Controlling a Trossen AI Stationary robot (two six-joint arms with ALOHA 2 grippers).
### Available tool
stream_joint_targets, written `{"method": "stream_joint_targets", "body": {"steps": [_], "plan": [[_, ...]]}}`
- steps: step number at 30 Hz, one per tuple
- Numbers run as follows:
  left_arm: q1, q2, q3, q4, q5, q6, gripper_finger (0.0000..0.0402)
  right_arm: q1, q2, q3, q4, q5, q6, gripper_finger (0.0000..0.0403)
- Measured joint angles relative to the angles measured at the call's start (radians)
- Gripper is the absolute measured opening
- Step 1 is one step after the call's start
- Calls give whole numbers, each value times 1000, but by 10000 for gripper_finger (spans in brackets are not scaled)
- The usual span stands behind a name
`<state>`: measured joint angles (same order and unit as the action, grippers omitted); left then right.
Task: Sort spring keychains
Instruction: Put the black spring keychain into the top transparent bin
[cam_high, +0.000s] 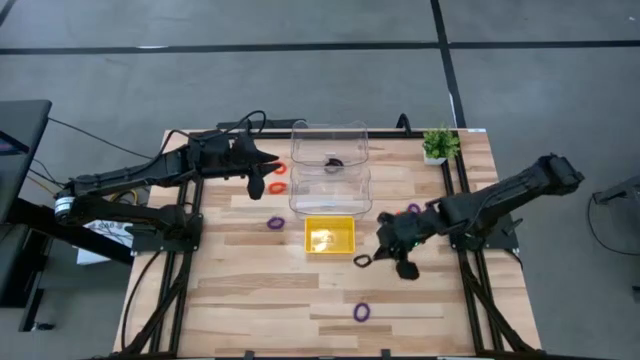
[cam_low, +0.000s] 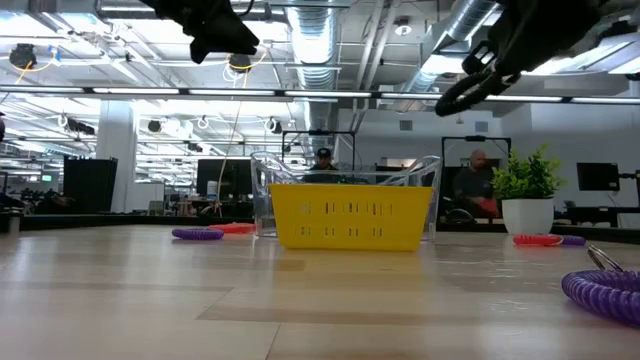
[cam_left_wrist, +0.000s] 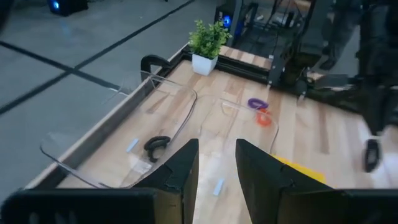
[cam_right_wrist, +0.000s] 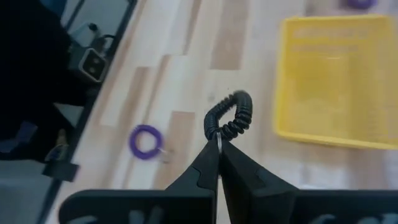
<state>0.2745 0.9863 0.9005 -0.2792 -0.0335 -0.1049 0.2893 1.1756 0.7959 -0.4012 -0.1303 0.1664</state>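
Because the black keychain (cam_right_wrist: 230, 118) is light and springy, the right pincer (cam_right_wrist: 217, 144), closed, pinches its metal ring; the left pincer (cam_left_wrist: 214, 163) hangs open, empty.

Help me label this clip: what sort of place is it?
Probably an open-plan robotics lab or office: bare ceiling ducts and strip lights, seated people at dark monitors, and a framed pale wooden workbench.

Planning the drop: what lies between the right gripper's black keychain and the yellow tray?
Only bare wood. In the right wrist view, the black keychain hangs from the right gripper, with open tabletop up to the yellow tray.
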Motion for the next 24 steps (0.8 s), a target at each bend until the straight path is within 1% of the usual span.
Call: {"method": "stream_joint_targets", "body": {"steps": [4,7,10,13,15,17,19,24], "plan": [[0,0,0,24,0,-73,104,-76,-59,0,-71,0,-18,1],[-4,13,0,77,0,-128,104,-126,-83,0,-102,3,-28,1],[-22,41,1,150,6,-168,104,-156,-91,0,-93,20,-115,1],[-44,91,1,216,31,-200,104,-182,-90,0,-44,114,-243,1],[-60,134,1,264,34,-253,104,-211,-86,0,17,187,-310,1],[-66,182,1,305,38,-315,104,-248,-81,1,80,223,-361,1],[-70,234,1,355,71,-375,104,-288,-79,2,133,212,-390,1],[-73,349,1,498,254,-518,104,-344,-77,2,152,200,-403,1]]}}
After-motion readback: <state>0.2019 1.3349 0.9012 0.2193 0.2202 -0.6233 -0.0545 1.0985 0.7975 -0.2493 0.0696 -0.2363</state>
